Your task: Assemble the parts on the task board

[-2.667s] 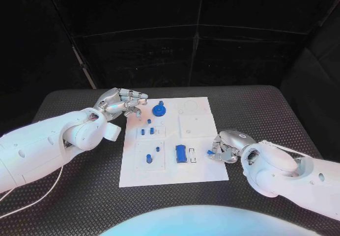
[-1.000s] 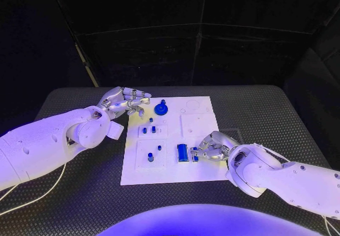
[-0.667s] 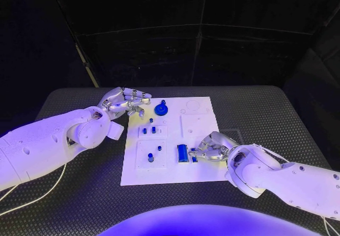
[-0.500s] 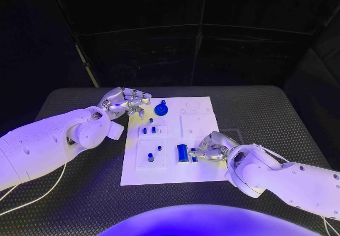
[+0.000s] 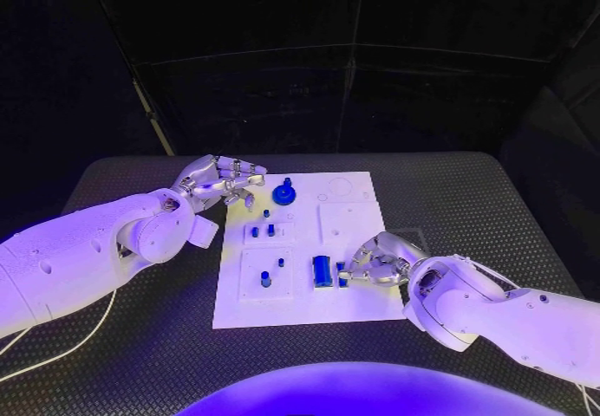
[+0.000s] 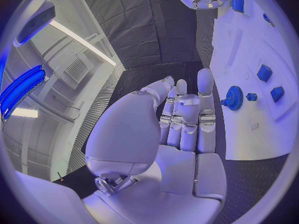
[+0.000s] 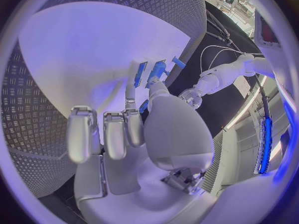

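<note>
The white task board (image 5: 350, 217) lies in the middle of the black table. My right hand (image 5: 375, 260) hovers over its near right edge and pinches a small blue part (image 5: 342, 276) between thumb and finger, right beside the long blue block (image 5: 322, 269). The right wrist view shows that small blue part (image 7: 144, 106) under the thumb of the right hand (image 7: 134, 134). My left hand (image 5: 223, 182) hovers at the board's far left corner with its fingers curled in on nothing, a short way from the blue gear (image 5: 283, 191). The left hand (image 6: 181, 124) and the gear (image 6: 233, 94) also appear in the left wrist view.
Two short blue pegs (image 5: 260, 230) stand in a left-hand square of the board, and a blue peg (image 5: 264, 277) stands in the near left square. The board's far right squares are bare. Ribbed black mat (image 5: 475, 199) surrounds the board on every side.
Since 2.7 s ago my right hand has moved left from the mat to over the board's edge with the small blue part. It is moving now. The left hand is still.
</note>
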`<state>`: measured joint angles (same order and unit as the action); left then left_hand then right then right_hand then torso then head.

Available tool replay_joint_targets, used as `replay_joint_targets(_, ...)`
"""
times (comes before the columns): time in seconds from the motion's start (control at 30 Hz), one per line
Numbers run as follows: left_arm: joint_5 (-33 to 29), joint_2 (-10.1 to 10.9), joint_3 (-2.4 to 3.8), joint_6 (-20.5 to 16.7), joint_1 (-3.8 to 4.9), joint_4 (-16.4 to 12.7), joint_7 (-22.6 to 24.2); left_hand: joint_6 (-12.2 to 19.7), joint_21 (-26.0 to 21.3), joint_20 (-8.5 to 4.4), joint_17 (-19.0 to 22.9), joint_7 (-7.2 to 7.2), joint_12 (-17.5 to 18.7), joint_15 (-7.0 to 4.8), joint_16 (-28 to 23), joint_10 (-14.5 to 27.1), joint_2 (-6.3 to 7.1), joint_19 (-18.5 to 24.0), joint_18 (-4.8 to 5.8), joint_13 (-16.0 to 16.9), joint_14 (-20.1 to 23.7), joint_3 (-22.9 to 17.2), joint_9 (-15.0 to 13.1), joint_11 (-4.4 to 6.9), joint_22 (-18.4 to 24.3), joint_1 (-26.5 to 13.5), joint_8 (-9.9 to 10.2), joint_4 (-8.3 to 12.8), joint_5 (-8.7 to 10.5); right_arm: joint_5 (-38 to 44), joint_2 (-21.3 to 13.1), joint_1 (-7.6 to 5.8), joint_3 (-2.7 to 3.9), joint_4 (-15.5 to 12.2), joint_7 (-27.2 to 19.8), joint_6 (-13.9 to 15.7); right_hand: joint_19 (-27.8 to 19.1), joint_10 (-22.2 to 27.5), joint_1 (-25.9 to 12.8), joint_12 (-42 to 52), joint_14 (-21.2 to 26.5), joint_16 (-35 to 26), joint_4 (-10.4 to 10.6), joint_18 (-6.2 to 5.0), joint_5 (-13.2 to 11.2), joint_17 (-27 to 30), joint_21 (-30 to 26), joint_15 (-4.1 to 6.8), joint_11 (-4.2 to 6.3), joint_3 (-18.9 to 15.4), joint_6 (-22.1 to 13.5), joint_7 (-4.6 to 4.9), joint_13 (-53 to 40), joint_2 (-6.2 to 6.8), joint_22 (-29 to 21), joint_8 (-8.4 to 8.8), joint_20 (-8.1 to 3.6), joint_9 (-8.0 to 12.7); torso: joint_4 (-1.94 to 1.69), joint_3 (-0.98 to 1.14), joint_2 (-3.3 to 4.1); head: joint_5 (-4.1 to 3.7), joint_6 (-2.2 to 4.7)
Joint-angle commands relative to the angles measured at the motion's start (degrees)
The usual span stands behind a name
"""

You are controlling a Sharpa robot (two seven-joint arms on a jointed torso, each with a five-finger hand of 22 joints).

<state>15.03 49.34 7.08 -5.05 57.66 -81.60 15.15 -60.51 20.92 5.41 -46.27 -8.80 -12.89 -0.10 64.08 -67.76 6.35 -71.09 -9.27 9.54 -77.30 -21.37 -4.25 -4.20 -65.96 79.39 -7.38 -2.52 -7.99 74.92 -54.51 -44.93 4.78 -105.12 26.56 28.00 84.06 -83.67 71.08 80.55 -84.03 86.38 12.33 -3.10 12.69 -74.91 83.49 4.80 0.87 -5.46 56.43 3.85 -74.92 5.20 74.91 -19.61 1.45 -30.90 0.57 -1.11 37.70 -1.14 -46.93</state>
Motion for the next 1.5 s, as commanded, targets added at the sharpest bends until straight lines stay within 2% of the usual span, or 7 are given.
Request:
replay_joint_targets(0.03, -0.26, -0.11, 0.05, 0.32, 0.06, 0.29, 0.49, 0.56, -0.29, 0.36, 0.19, -0.01, -0.43, -0.03, -0.3, 0.54, -0.71, 0.03, -1.14, 0.08, 0.45, 0.32, 0.08, -0.22, 0.13, -0.06, -0.06, 0.05, -0.25, -11.96, -0.6, -0.29, 0.21, -0.02, -12.4, 1.72, -0.14, 1.23, 1.14, -2.27, -4.16, -0.68, -0.4, 0.04, 0.21, -6.37, -1.53, -1.16, -1.46, -0.57, -3.6, 1.38, -4.26, -0.88, 0.14, 2.22, 0.69, 1.15, -0.09, 0.04, -0.09, -0.18, 0.57)
replay_joint_targets(0.73, -9.47, -7.22, 0.13, -8.34, 0.0, 10.28, 9.16, 5.57, -17.65, 7.12, 26.54, 0.38, 3.09, 6.59, -39.41, 5.33, -1.01, 23.03, -0.35, -2.77, 23.93, 7.85, 0.48, -4.12, 19.28, -1.09, 1.8, -4.16, 0.37, -53.08, 11.81, -8.89, 2.81, 28.97, -44.04, -4.37, -27.26, 32.36, 11.96, -46.84, 22.04, -40.1, -6.74, -7.65, -4.12, 40.33, -42.82, -6.7, -6.12, 0.41, -6.43, 5.73, 38.36, -8.02, -47.16, 7.31, 5.91, 10.56, -0.69, -1.59, -5.14, -1.92, 8.15)
replay_joint_targets(1.07, -11.87, -13.05, 0.15, -12.4, 0.0, 17.85, 12.19, 6.41, -17.49, 11.32, 35.9, 0.85, 9.28, 7.96, -56.06, 10.35, -3.1, 36.98, -0.84, -5.98, 26.64, 12.52, 0.54, -4.86, 37.65, 0.9, 3.59, -4.25, 0.32, -56.72, 19.32, -9.24, 2.88, 39.58, -48.05, -10.04, -30.14, 25.61, 12.78, -68.43, 25.75, -71.99, -8.0, -7.56, -6.35, 62.3, -65.45, -11.34, -8.95, 1.13, -0.94, 6.82, 66.45, -8.6, -62.08, 15.67, 11.05, 20.0, -1.24, -0.99, -5.89, -1.32, 10.35)
replay_joint_targets(1.1, -9.36, -12.75, 0.08, -9.41, -0.1, 17.16, 8.79, 22.32, -20.92, 6.27, 38.82, 3.2, 12.89, 5.62, -58.16, 27.4, -6.35, 47.04, 2.1, -9.54, 41.83, 15.0, 4.25, -2.16, 45.7, -23.24, 7.38, -2.24, 2.6, -53.4, 18.75, -9.1, 2.82, 38.83, -44.04, -5.81, -46.54, 43.21, -11.89, -71.73, 43.29, -75.64, -12.33, -4.09, -8.12, 65.62, -70.39, -9.28, -6.53, 5.46, -17.76, 3.6, 68.49, -5.2, -65.6, 19.61, 7.3, 23.06, -1.0, -1.23, -5.71, -1.61, 9.96)
replay_joint_targets(1.37, -10.25, -11.49, -1.04, -14.04, 0.3, 13.18, 9.71, 32.5, -20.92, 3.26, 40.98, 4.68, 12.89, 4.16, -60.04, 38.13, -6.35, 53.67, 3.46, -9.54, 51.07, 16.85, 4.25, -0.48, 51.65, -37.81, 7.38, 2.52, 7.99, -57.61, 17.0, -10.3, 1.33, 34.2, -46.45, -1.52, -55.93, 53.43, -27.49, -74.42, 53.65, -79.21, -12.33, -3.1, -12.69, 68.58, -74.37, -4.8, -5.08, 5.46, -27.56, 1.73, 70.76, -5.2, -68.43, 19.61, 5.08, 25.37, -0.67, 0.53, -6.32, 0.46, 11.91)
replay_joint_targets(1.4, -10.45, -11.19, -1.3, -15.13, 0.4, 12.24, 9.92, 33.18, -20.92, 3.05, 41.11, 4.78, 12.89, 0.1, -64.08, 38.85, -6.35, 54.11, 3.71, -9.54, 51.7, 16.97, 4.25, -0.36, 52.0, -38.82, 7.38, 2.52, 7.99, -58.61, 16.59, -10.59, 0.98, 33.1, -47.02, -0.51, -56.82, 54.39, -28.86, -74.63, 54.6, -79.43, -12.33, -3.05, -12.69, 68.78, -74.65, -4.8, -4.95, 5.46, -28.47, 1.56, 70.88, -5.2, -68.63, 19.61, 4.87, 25.54, -0.63, 0.75, -6.39, 0.71, 12.15)
replay_joint_targets(1.5, -11.22, -10.1, -2.26, -19.12, 0.75, 8.81, 10.71, 36.35, -20.92, 2.08, 41.7, 8.8, 12.89, 0.1, -64.08, 42.21, -6.35, 56.07, 4.05, -9.54, 54.67, 21.37, 4.25, 0.17, 53.62, -43.52, 7.38, 2.52, 7.99, -62.23, 15.08, -11.62, -0.3, 29.12, -49.09, 3.19, -59.86, 57.64, -33.57, -75.27, 57.89, -80.21, -12.33, -2.48, -12.69, 69.46, -75.63, -4.8, -0.87, 5.46, -31.58, 0.94, 74.92, -5.2, -69.33, 19.61, 4.17, 26.14, -0.57, 1.09, -6.51, 1.12, 12.54)
